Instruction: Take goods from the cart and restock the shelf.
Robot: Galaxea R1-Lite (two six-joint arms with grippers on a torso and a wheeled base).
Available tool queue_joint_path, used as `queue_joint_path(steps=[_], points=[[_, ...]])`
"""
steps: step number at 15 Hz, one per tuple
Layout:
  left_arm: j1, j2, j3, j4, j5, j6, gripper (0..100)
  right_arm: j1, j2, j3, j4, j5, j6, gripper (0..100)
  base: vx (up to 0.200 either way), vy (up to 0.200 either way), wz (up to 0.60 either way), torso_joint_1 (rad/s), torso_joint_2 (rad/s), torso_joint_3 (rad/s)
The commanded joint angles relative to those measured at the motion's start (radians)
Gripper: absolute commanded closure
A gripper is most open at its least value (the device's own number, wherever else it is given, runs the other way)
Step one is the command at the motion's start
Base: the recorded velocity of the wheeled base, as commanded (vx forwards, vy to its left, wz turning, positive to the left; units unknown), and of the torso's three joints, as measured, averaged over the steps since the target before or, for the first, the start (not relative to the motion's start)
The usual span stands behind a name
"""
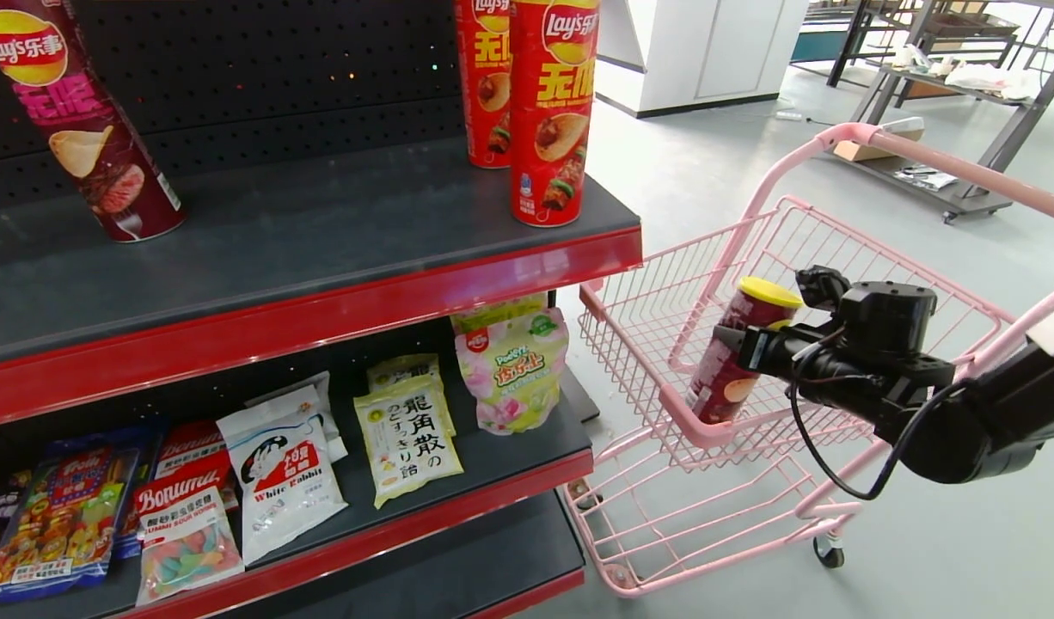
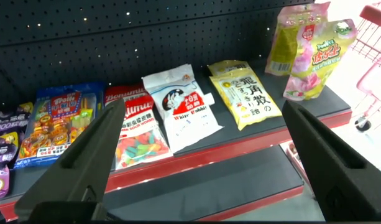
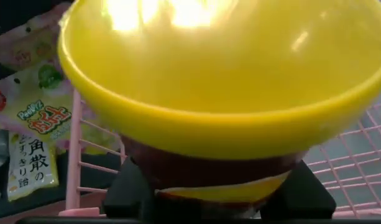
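Near the cart's [image 1: 664,258] shelf-side wall, right gripper [image 1: 738,348] is clamped on the yellow-lidded chip can [image 1: 714,397], pick step I'd say; next needs a lift clear of the rim, then over to the top shelf [image 1: 303,232].

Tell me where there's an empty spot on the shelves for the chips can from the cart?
The top shelf has a wide bare stretch between the dark red can on the left and the two red cans on the right. The lower shelf is crowded with snack bags; only its right front corner, beside the pink pouch, is bare.
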Motion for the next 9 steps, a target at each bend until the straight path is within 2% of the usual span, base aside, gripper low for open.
queue_joint_path(steps=[1,2,4,6,7,9], points=[[0.0,0.001,0.0,0.001,0.0,-0.001,0,0.003,-0.144,-0.098,0.049,0.004,-0.024,100,0.0,0.0,0.0,0.0,0.0,0.0],[0.0,0.001,0.0,-0.001,0.0,-0.001,0,0.003,-0.188,-0.139,0.097,0.004,-0.043,100,0.0,0.0,0.0,0.0,0.0,0.0],[0.0,0.001,0.0,-0.001,0.0,-0.001,0,0.007,-0.346,-0.281,0.35,0.02,-0.09,100,0.0,0.0,0.0,0.0,0.0,0.0],[0.0,0.001,0.0,-0.001,0.0,-0.001,0,0.084,-0.498,-0.374,0.64,0.037,-0.087,100,0.0,0.0,0.0,0.0,0.0,0.0],[0.0,0.001,0.0,-0.001,0.0,-0.001,0,0.167,-0.592,-0.373,0.789,0.035,-0.086,100,0.0,0.0,0.0,0.0,0.0,0.0],[0.0,0.001,0.0,-0.001,0.0,-0.001,0,0.256,-0.653,-0.359,0.833,0.029,-0.086,100,0.0,0.0,0.0,0.0,0.0,0.0]])
